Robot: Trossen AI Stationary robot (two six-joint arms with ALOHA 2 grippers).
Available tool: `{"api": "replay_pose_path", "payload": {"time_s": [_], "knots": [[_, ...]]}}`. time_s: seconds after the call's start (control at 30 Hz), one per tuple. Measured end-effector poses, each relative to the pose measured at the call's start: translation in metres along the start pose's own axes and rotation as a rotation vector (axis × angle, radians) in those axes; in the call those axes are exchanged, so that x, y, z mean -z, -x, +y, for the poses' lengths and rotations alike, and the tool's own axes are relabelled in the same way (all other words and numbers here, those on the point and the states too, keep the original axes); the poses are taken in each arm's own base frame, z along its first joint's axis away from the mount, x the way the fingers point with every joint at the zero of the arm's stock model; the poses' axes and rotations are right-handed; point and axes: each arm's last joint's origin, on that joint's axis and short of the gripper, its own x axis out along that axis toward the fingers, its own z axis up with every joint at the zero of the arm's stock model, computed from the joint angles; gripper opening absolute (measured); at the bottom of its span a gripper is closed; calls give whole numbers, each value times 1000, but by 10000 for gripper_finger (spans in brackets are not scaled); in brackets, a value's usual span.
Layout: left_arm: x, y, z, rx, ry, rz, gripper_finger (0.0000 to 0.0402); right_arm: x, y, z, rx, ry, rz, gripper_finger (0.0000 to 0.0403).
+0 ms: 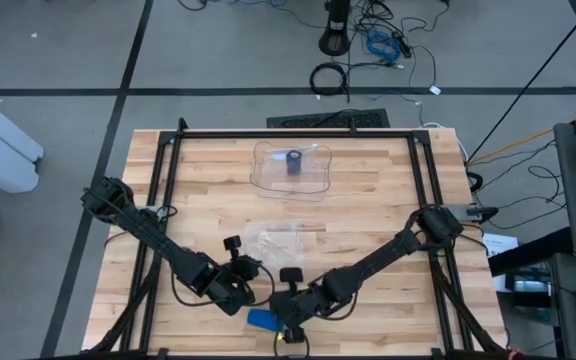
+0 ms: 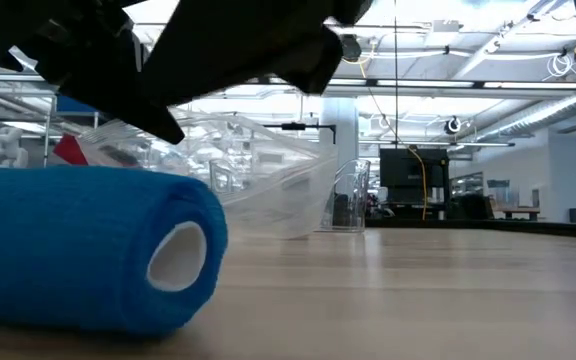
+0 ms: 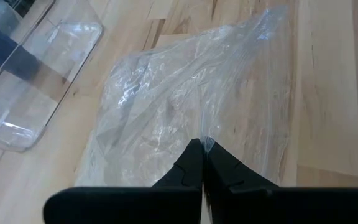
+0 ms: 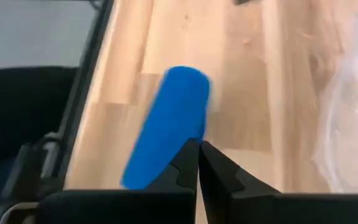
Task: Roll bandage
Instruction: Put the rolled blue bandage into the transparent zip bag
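Observation:
A blue bandage roll (image 1: 262,320) (image 2: 88,250) (image 4: 169,124) lies on its side on the wooden table near the front edge, its white core facing the low camera. Just right of it, my right gripper (image 1: 284,322) (image 4: 199,144) hovers shut, and in the low view a dark shape hangs clear above the roll. My left gripper (image 1: 255,272) (image 3: 202,144) is shut at the near edge of a crumpled clear plastic bag (image 1: 283,240) (image 3: 185,93) in the middle of the table. My left gripper pinches the clear bag's near edge (image 3: 206,142) between its two shut fingertips. The fingers slant down from the table's near-left side. In the low view the film (image 2: 258,180) rises off the table toward the gripper, and its far part rests on the wood.
A clear plastic tray (image 1: 293,168) (image 3: 23,93) with a dark roll standing in it sits toward the far edge. A black frame (image 1: 168,180) runs along the table's left, right and far sides. Bare wood lies right of the bag.

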Motion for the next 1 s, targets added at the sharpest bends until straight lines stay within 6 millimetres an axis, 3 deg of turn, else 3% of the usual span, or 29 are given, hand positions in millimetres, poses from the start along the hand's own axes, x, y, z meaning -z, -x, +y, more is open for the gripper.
{"api": "replay_pose_path", "payload": {"time_s": [0.17,0.27,0.37,0.6,0.8,1.0], "knots": [[0,0,0,0,-1,1,0,8,8,23,-42,174,-4,11],[0,0,0,0,-1,1,0,13,12,35,-24,353,-16,39],[0,0,0,0,0,1,0,14,14,43,45,411,-73,81],[0,0,0,0,1,0,0,7,8,37,-70,92,-84,216],[0,0,0,5,3,2,0,17,-13,29,-51,-27,-36,334],[0,0,0,16,3,9,0,26,-36,15,-44,-114,29,371]]}}
